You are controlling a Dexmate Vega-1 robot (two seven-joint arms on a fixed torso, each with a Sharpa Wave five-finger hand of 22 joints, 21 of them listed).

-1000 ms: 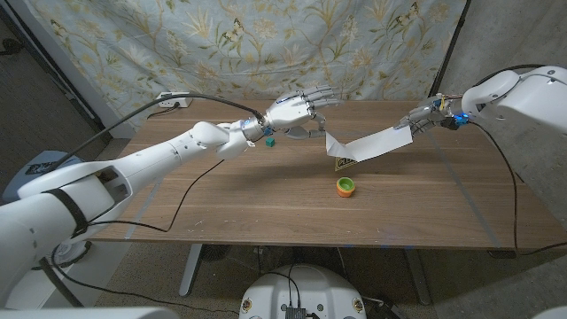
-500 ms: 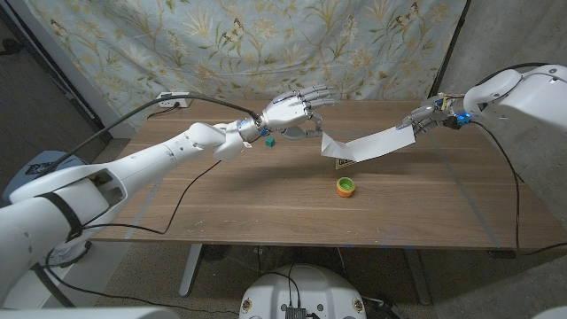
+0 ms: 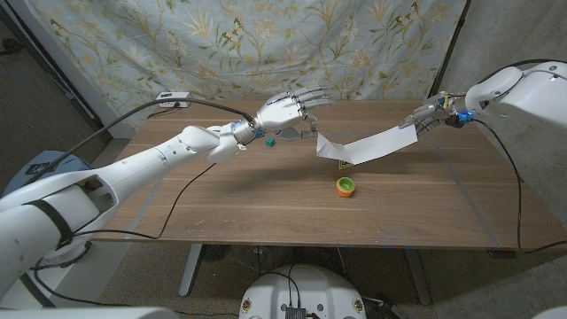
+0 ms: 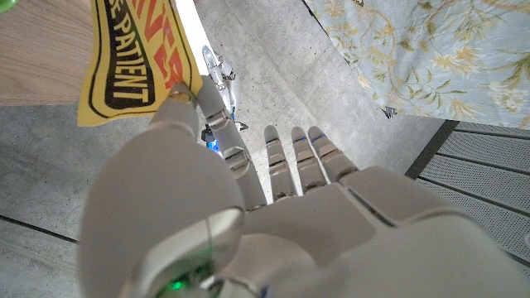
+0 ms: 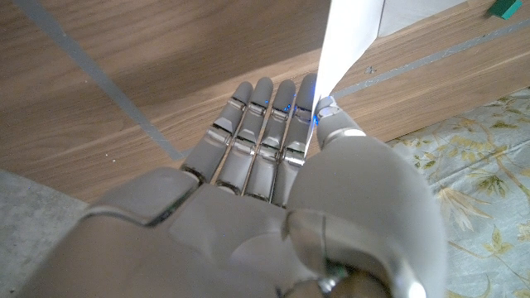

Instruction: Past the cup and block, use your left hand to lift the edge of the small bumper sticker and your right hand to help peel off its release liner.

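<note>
My left hand (image 3: 285, 112) is raised over the table's far side, past the green block (image 3: 269, 140). Its thumb and a finger pinch the edge of the yellow-and-black bumper sticker (image 4: 124, 58) while the other fingers are spread. A white release liner (image 3: 372, 143) stretches in the air from there to my right hand (image 3: 425, 117), which pinches its far end (image 5: 352, 33) between thumb and fingers. Part of the sticker's printed face (image 3: 340, 164) shows below the liner. The orange-and-green cup (image 3: 345, 186) stands on the table nearer to me.
The wooden table (image 3: 266, 204) has a power strip (image 3: 174, 102) at its far left corner and a black cable trailing across its left part. A floral cloth hangs behind the table.
My left hand has drawn a little to the left with the sticker's edge, and the liner's fold has followed it. The right hand has moved slightly to the right.
</note>
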